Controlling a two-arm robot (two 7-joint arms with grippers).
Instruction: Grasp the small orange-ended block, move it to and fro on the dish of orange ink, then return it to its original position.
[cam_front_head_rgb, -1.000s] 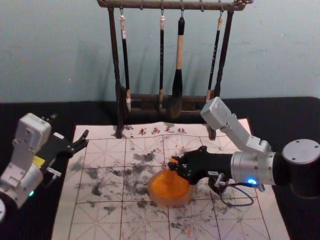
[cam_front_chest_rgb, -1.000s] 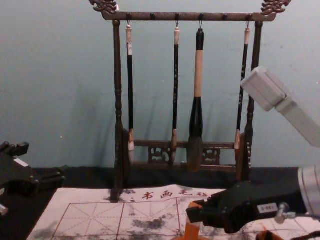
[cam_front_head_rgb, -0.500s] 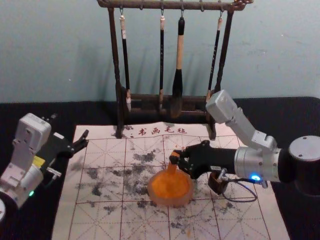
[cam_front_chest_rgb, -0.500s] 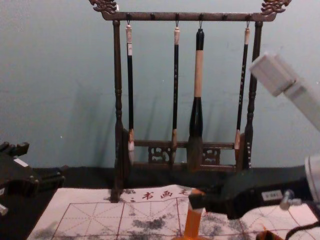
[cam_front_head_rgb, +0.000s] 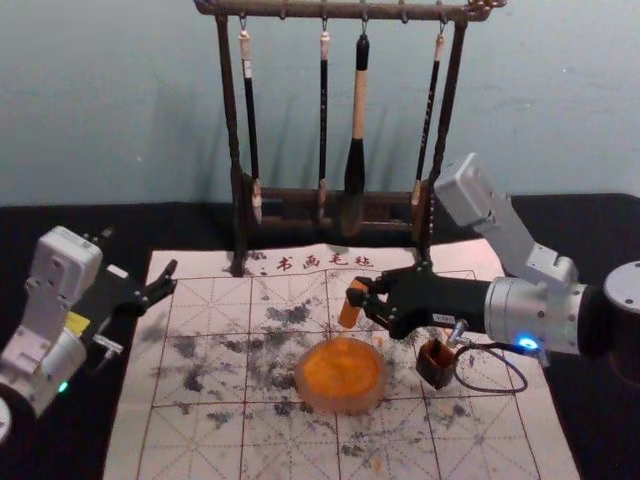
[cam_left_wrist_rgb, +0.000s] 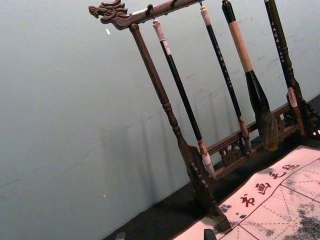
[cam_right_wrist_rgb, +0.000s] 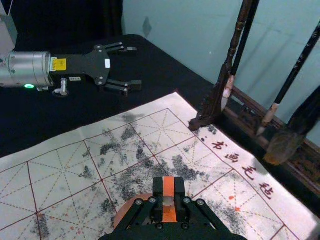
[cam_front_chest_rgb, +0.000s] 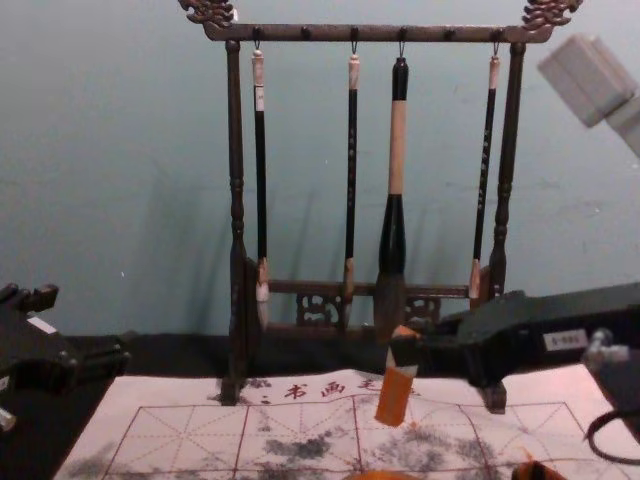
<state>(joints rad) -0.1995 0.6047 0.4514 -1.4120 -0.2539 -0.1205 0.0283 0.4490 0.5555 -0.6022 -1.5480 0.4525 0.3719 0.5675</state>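
Orange shows between the black fingers of the right gripper (cam_front_head_rgb: 362, 293), which are pinching the small block (cam_front_head_rgb: 349, 312) near its upper end. Block and gripper are raised over the middle of the mat, just on the far side of the dish (cam_front_head_rgb: 342, 408) and apart from it. The block is tilted, its lower end leaning left; a whitish band crosses it by the fingertips, with orange above and below.

The round, pale-walled dish sits on the mat, orange ink spread across its inside. To its right, a small dark pot (cam_front_head_rgb: 432, 374) stands on the mat, stained orange within, and a black cable (cam_front_head_rgb: 515, 371) loops beside it from the right arm.

The white mat (cam_front_head_rgb: 205, 445) under all this is ruled in red squares with dotted cross lines, smudged black in many places, with red characters along its far part. At the far side, a dark wooden rack (cam_front_head_rgb: 231, 120) carries four hanging brushes, the thick one (cam_front_head_rgb: 356, 165) black with a pale wooden stretch, second from the right. Black cloth (cam_front_head_rgb: 560, 225) lies around the mat, before a pale blue-green wall (cam_front_head_rgb: 560, 100).

At the left, the left gripper (cam_front_head_rgb: 141, 253) is parked by the mat's left edge, its two fingers spread wide around nothing.
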